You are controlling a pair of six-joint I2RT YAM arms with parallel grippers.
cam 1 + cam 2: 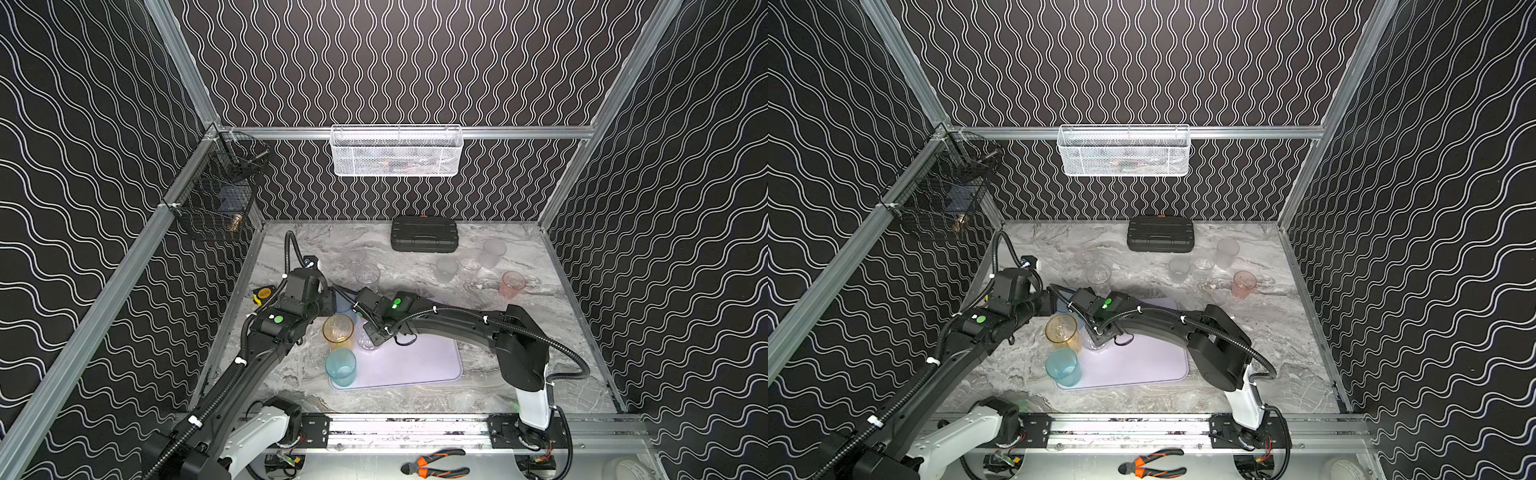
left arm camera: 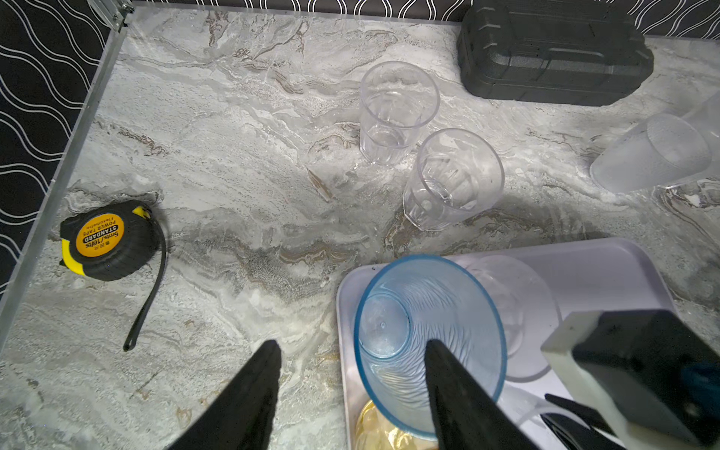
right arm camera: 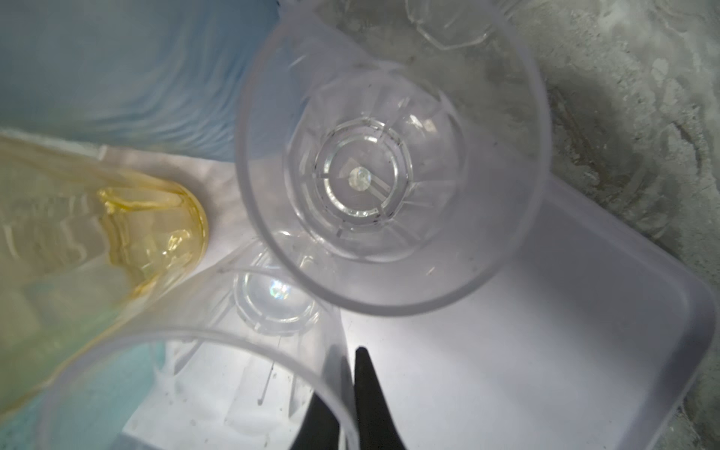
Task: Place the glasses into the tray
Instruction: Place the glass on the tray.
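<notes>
Tray (image 1: 415, 365) sits near the table's (image 1: 498, 390) front edge, about mid-width.

On the tray's left end:
- Teal glass (image 1: 340, 368) at the front-left corner.
- Amber glass (image 1: 338, 330) just behind it.
- Blue glass (image 2: 409, 311) at the back-left corner.

Left gripper (image 2: 352, 345) hangs over the blue glass with its fingers spread. One is over the glass mouth, the other over bare table past the tray's left edge. Can't tell if either touches the glass.

Right gripper (image 3: 348, 382) is pinched on the rim wall of clear glass 1 (image 3: 276, 300), one finger inside and one outside. The glass is upright over the tray, just right of amber. Can't tell if its base is down.

Clear glass 2 (image 3: 362, 179) stands upright on the tray by its back edge, just beside blue.

Off the tray, all upright on the table:
- Clear glass 3 (image 2: 397, 113) and clear glass 4 (image 2: 452, 179), close together behind the tray's back-left corner.
- Toward the back-right corner: short frosted (image 1: 446, 270), clear glass 5 (image 1: 469, 266), tall frosted (image 1: 492, 251).
- Pink glass (image 1: 511, 284), nearest the right edge.

Black case (image 1: 424, 234) is at the back edge, tape measure (image 2: 105, 239) at the left edge.
</notes>
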